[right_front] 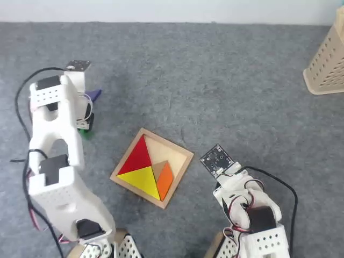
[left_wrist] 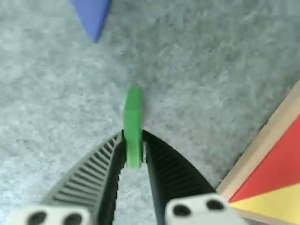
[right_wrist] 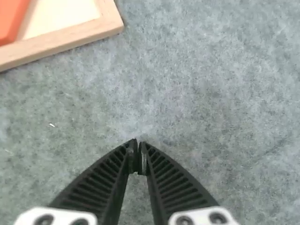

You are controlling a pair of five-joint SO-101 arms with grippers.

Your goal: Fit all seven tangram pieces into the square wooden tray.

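The square wooden tray [right_front: 184,152] lies mid-table, turned like a diamond, holding a red triangle [right_front: 140,155], a yellow triangle [right_front: 141,179], an orange piece [right_front: 165,178] and a small brown piece [right_front: 158,168]. My left gripper [left_wrist: 133,149] is shut on a green piece [left_wrist: 133,123], held on edge just above the carpet, left of the tray. The green piece [right_front: 84,133] peeks out under the left arm. A blue piece [left_wrist: 92,16] lies on the carpet beyond it, also seen as the blue piece [right_front: 95,94]. My right gripper [right_wrist: 137,157] is shut on nothing, just right of the tray corner [right_wrist: 108,26].
Grey carpet covers the table. A beige perforated container [right_front: 328,62] stands at the far right edge. Open carpet stretches behind the tray and between it and the container.
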